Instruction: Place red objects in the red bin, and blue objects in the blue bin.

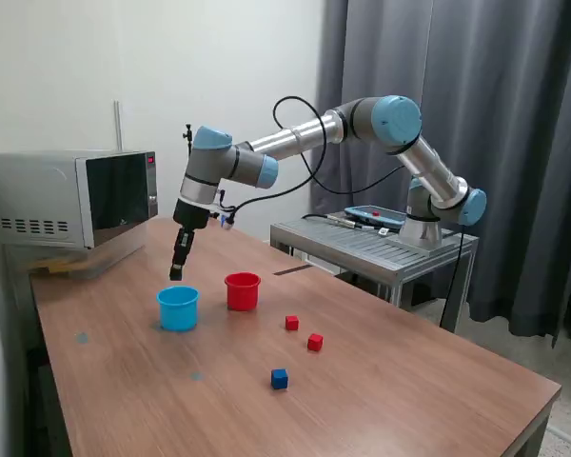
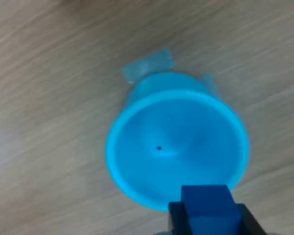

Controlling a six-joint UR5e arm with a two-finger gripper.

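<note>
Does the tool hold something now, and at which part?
Yes: a blue cube, pinched on two opposite side faces by the tool, above the blue cup.

white wall [image 1: 219,57], grey curtains [image 1: 495,95], microwave [image 1: 71,198] on wooden table [image 1: 409,381], metal side stand [image 1: 362,249]

1. The gripper [image 1: 177,273] hangs above the light blue cup [image 1: 178,307], left of centre.
2. The red cup [image 1: 243,290] stands just right of it.
3. Two red cubes [image 1: 292,323] [image 1: 315,342] lie near centre; one blue cube [image 1: 280,379] sits lower.
</note>
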